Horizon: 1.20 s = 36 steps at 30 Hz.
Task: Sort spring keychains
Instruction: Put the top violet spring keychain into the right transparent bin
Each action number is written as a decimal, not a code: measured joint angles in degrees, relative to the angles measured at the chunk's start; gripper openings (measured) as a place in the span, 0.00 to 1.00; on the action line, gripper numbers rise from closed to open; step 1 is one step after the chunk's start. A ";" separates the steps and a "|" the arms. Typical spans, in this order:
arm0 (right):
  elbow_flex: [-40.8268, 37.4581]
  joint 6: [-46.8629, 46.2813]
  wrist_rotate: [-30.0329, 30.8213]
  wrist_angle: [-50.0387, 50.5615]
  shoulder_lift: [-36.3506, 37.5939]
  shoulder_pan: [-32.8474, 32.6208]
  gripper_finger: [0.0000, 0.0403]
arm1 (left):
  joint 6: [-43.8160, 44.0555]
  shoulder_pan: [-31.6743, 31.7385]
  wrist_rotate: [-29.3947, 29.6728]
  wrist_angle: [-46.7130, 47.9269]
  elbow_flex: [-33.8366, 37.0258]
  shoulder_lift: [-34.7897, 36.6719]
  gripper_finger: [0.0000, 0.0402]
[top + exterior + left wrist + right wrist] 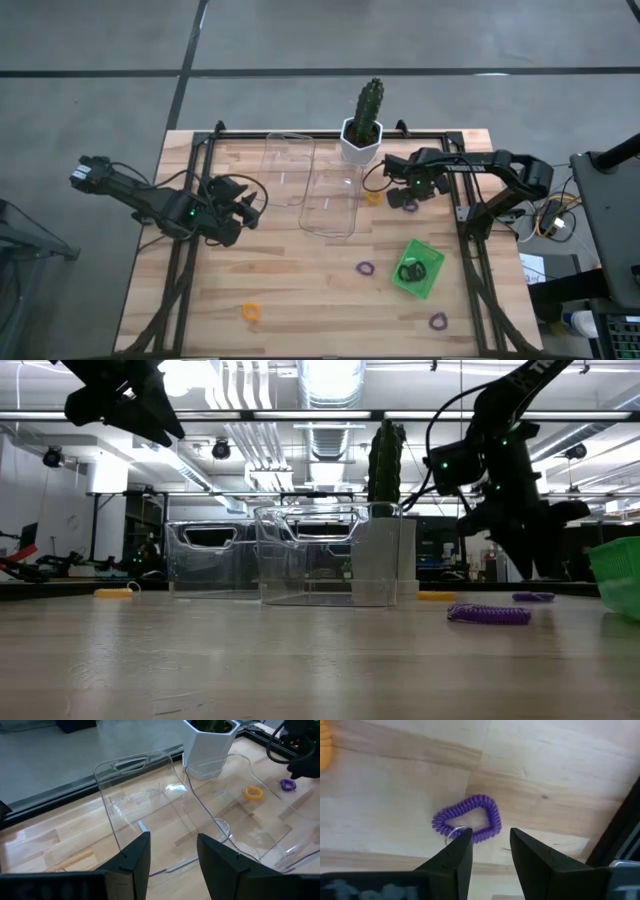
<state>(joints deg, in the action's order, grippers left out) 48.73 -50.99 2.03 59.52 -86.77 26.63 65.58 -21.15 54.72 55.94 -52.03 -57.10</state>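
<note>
Keychains, spring type, lie scattered over the wooden table (300, 270). One purple keychain (467, 820) lies directly beneath the right gripper (487, 847), whose fingers stand apart above it with nothing between them; a small metal ring shows at the loop's edge beside one fingertip. In the high view this gripper (405, 195) hovers near the far right of the table, with an orange keychain (374, 197) just beside it. A second purple keychain (365, 268) lies mid-table, a third purple keychain (437, 321) near the front right corner. Another orange keychain (251, 312) lies at the front left. Black keychains (412, 270) sit inside the green tray (432, 282). Two clear plastic trays (330, 200) stand side by side at the far centre, a potted cactus (365, 120) behind them. Left gripper (172, 862) hangs raised over the table's left side, fingers apart and empty, facing the clear trays.
</note>
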 joint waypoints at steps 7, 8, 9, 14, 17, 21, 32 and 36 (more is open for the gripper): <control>0.00 -0.14 1.24 -0.64 -1.40 0.00 0.32 | -0.02 0.00 0.02 -1.06 0.00 0.00 0.38; 0.00 -0.44 1.22 -0.83 -1.53 0.00 0.32 | -0.02 0.00 0.00 -1.07 0.00 0.00 0.38; 0.00 -0.95 1.24 -1.10 -1.77 0.00 0.32 | -0.02 0.00 0.00 -1.08 0.01 0.00 0.38; -0.01 -1.77 1.50 -2.94 -3.25 0.00 0.32 | -0.02 0.00 0.01 -1.16 0.00 0.00 0.38; -0.14 -1.70 2.72 -2.93 -4.24 0.00 0.32 | -0.02 0.00 0.00 -1.66 0.02 0.00 0.38; -0.55 -1.55 4.08 -2.88 -5.26 0.02 0.32 | -0.02 0.00 -0.47 -1.97 0.02 0.00 0.38; -1.51 -1.53 3.99 -2.88 -7.75 0.00 0.32 | -0.02 -0.02 -1.29 -1.97 0.02 0.00 0.38; -1.55 -1.37 4.01 -2.90 -7.73 0.00 0.32 | -0.02 -0.02 -1.27 -2.00 0.02 0.00 0.38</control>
<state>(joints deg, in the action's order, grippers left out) 47.18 -52.36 6.04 56.62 -94.50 26.63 65.56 -21.17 53.45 53.94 -52.01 -57.10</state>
